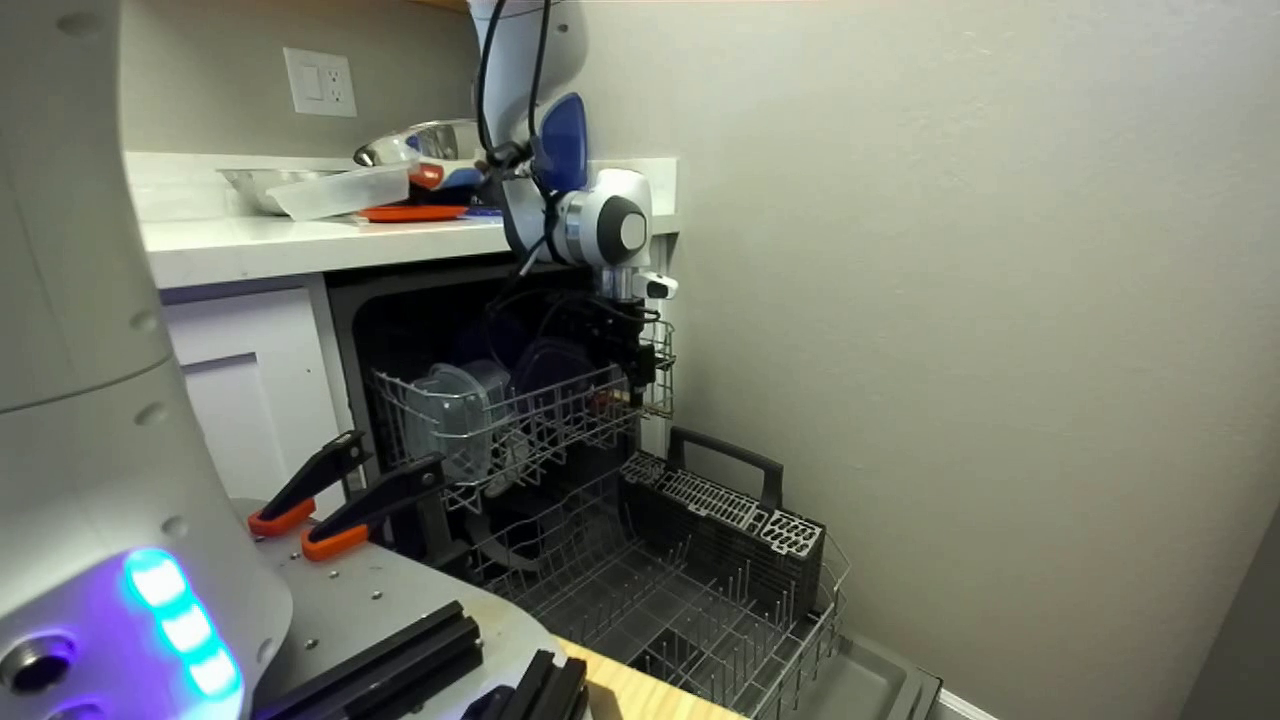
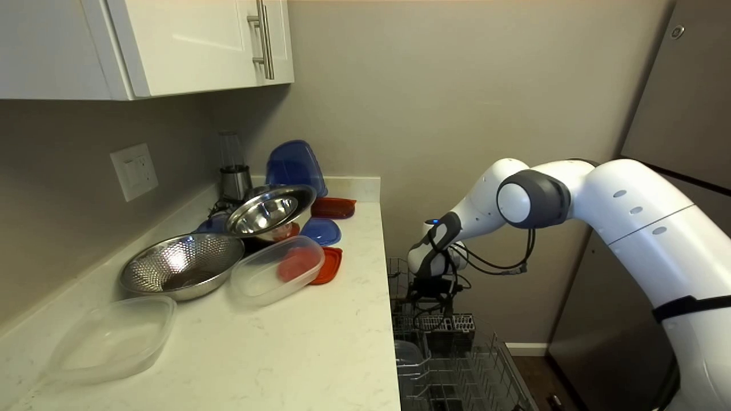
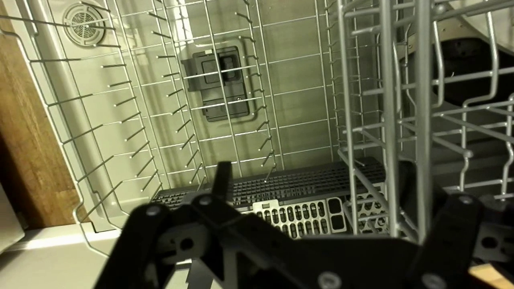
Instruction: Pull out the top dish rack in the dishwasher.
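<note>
The top dish rack [image 1: 560, 388] is a grey wire rack, partly out of the dark dishwasher opening [image 1: 340, 330]. It holds clear plastic containers [image 1: 450, 415] and dark blue items. My gripper [image 1: 638, 392] points down at the rack's front edge, near its corner by the wall. In the wrist view the gripper [image 3: 315, 182] is open. Its left finger is outside the rack, and its right finger shows behind the wires of the top rack [image 3: 423, 100]. The wires stand between the fingers, nearer the right one. Whether a finger touches wire cannot be told.
The lower rack [image 1: 690, 640] is pulled out below, with a black cutlery basket [image 1: 730, 530] by the wall. The white counter [image 2: 320, 337] above holds bowls and containers. Black-and-orange clamps [image 1: 370, 510] sit on the robot's base plate. A grey wall [image 1: 950, 350] stands close beside the gripper.
</note>
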Robot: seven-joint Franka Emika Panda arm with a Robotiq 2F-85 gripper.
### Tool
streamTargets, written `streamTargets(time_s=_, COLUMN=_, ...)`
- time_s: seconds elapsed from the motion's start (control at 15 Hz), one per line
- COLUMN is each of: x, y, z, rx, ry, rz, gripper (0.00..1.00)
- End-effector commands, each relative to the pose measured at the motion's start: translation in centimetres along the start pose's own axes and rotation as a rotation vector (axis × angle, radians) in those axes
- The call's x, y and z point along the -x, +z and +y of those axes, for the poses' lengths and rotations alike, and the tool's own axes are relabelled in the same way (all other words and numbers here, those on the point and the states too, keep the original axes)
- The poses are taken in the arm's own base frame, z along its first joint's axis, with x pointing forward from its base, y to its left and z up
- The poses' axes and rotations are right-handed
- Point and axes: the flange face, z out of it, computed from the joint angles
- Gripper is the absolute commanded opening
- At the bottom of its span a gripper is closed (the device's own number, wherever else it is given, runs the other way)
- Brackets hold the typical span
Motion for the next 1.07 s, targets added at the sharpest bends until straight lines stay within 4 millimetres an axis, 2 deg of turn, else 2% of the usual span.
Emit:
streamTargets(time_s=0.0, x=-0.6, y=0.6, z=2.9, rx=0.045, ry=-0.017, rz=-0.002, gripper=1.0)
streamTargets(time_s=1.0, x=-3.9, y=1.7, z=13.3, rx=0.169, ry=-0.056, rz=0.008, gripper=1.0)
